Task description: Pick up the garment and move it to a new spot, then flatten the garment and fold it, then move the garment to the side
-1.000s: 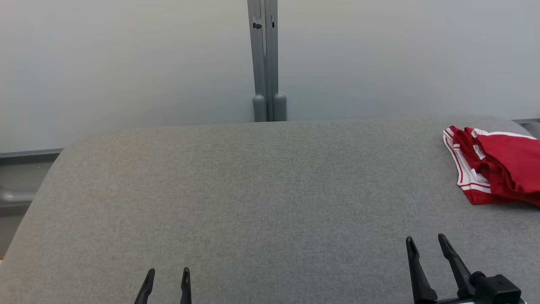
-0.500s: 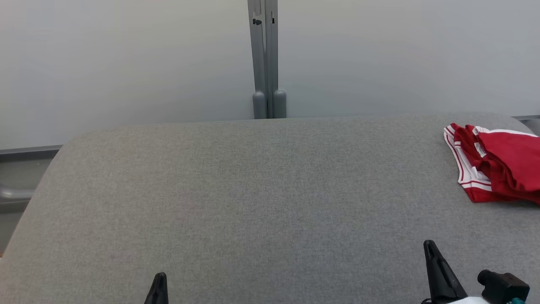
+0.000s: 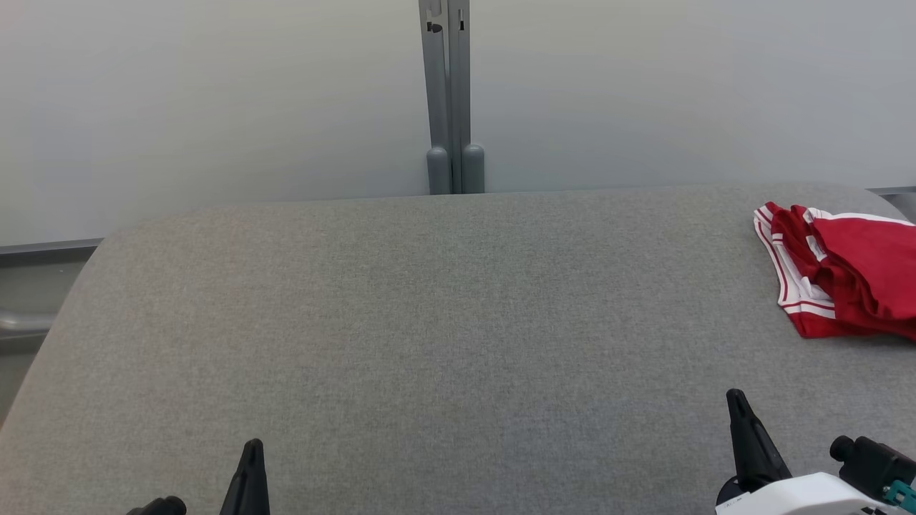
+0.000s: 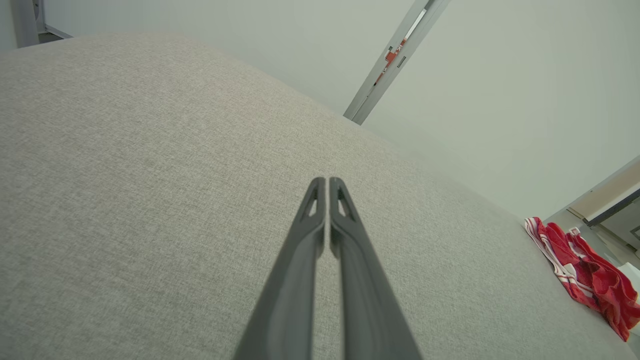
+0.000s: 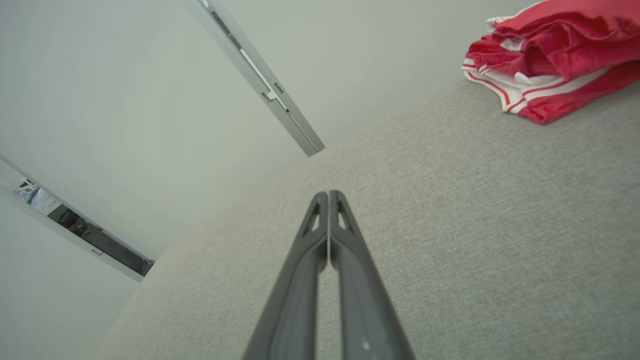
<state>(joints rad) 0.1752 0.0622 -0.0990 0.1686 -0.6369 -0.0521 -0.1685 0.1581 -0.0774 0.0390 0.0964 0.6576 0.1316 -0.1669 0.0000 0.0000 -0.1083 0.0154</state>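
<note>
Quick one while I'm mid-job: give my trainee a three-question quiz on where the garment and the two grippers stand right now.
1. Multiple choice: in the head view, where does the red and white garment lie on the grey table?
A) at the far right side
B) in the centre
C) at the near left corner

2. True or false: the right gripper is holding the garment.

3. Fill the gap: the left gripper is ____, with nothing between its fingers.

Key: 1 A; 2 false, since it is shut over bare table, apart from the garment; 3 shut.
</note>
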